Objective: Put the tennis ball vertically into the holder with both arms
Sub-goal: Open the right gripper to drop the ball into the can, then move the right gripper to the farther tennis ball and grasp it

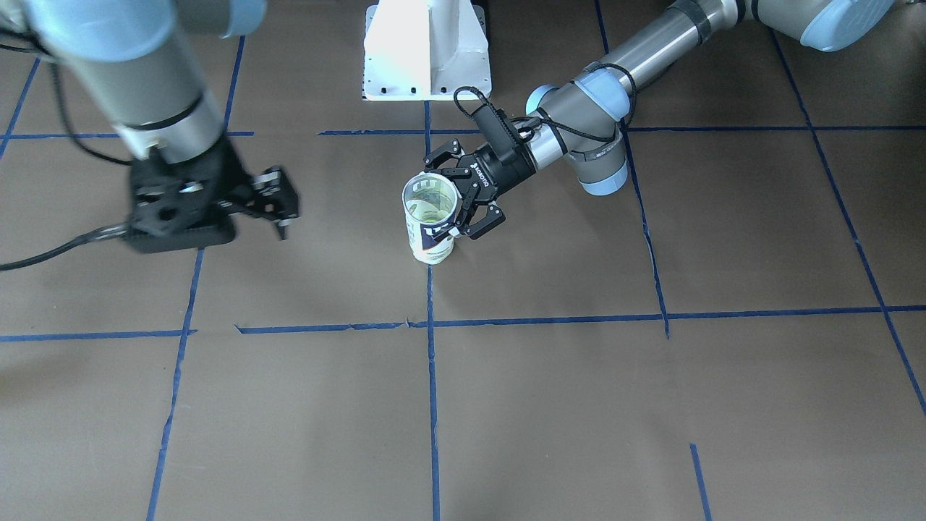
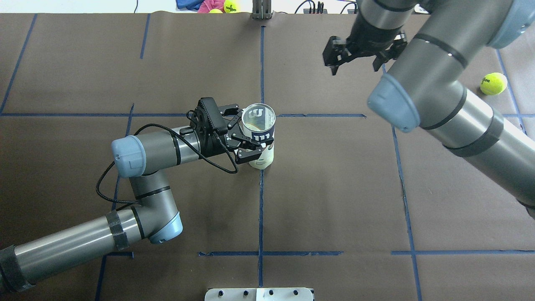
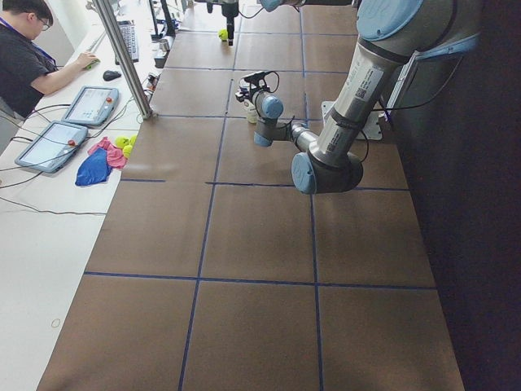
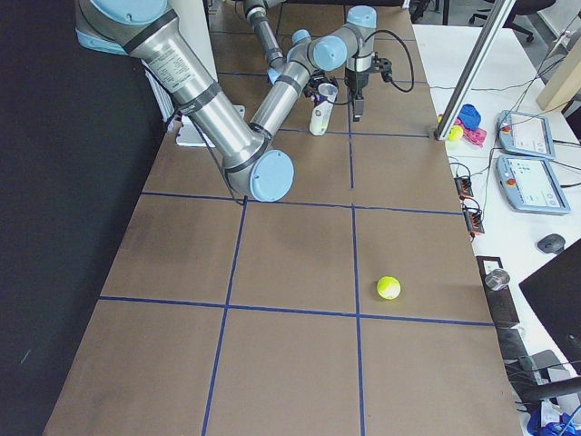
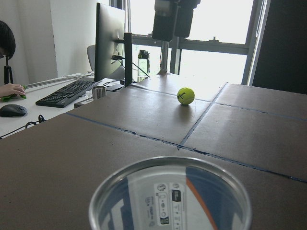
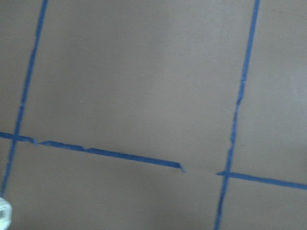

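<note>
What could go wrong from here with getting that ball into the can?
The tennis ball lies loose on the table, far from the open right tool; a clumsy pinch may send it rolling away. The holder looks little wider than the ball, so an off-centre drop could bounce out or tilt it, though the left tool grips it.

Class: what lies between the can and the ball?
Only bare table crossed by blue tape, between can and ball; the left wrist view shows it.
</note>
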